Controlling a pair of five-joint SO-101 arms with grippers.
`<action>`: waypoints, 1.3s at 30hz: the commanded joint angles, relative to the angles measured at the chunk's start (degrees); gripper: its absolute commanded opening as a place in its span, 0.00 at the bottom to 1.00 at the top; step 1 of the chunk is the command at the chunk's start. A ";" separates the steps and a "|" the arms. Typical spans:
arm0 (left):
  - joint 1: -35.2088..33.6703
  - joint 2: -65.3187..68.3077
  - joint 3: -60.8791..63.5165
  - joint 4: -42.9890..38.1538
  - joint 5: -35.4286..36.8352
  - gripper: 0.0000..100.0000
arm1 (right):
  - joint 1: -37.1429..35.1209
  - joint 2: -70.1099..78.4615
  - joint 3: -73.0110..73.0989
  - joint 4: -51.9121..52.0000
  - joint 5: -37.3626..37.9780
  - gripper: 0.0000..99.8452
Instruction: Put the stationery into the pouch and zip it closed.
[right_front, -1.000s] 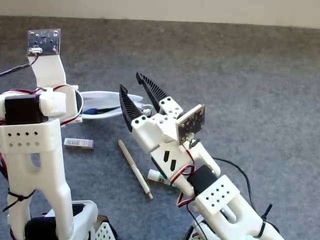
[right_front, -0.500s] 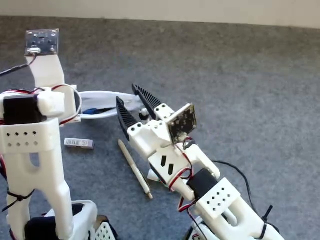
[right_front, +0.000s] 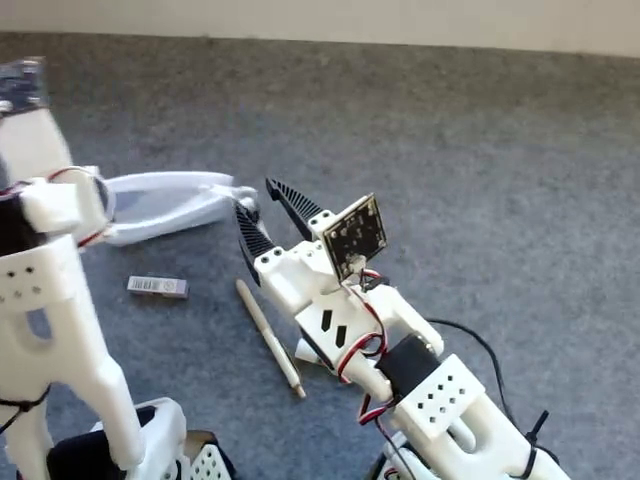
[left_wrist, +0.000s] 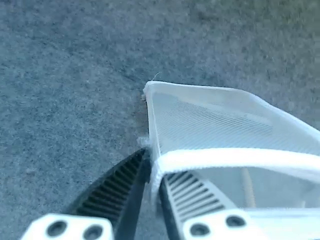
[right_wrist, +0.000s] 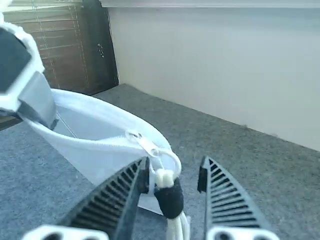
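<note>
White mesh pouch (right_front: 160, 195) hangs above the grey carpeted table (right_front: 480, 150), between the two arms; its mouth is open on the side toward the left arm. Left gripper (left_wrist: 152, 161): jaws clenched on the pouch (left_wrist: 220, 125), pinching the seam at the corner of its rim. Right gripper (right_front: 256, 195): jaws released and spread, positioned at the opposite end of the pouch; in the right wrist view this gripper (right_wrist: 175, 162) stands with one finger on each side of the zipper pull (right_wrist: 167, 195), a white cord loop with a dark knob hanging from the slider; whether a finger touches the pull cannot be told. The pouch (right_wrist: 95, 135) sits just beyond the fingertips in that view.

Stationery outside the pouch: a pale pencil (right_front: 268, 338) lies on the table beside the right arm; a small labelled block (right_front: 157, 287) lies near the left arm, apart from the pencil; a white tube (right_front: 308, 351) is partly hidden under the right arm.
</note>
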 joint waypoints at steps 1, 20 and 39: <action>-5.49 -2.51 -6.81 0.18 2.11 0.01 | 1.01 -0.84 -3.21 0.22 -0.35 0.16; -19.74 -2.51 -16.22 -0.18 2.46 0.01 | 0.31 12.62 -7.78 5.41 -0.44 0.16; -32.13 -2.07 -19.12 0.00 2.29 0.01 | -13.49 34.15 -13.67 0.66 0.09 0.16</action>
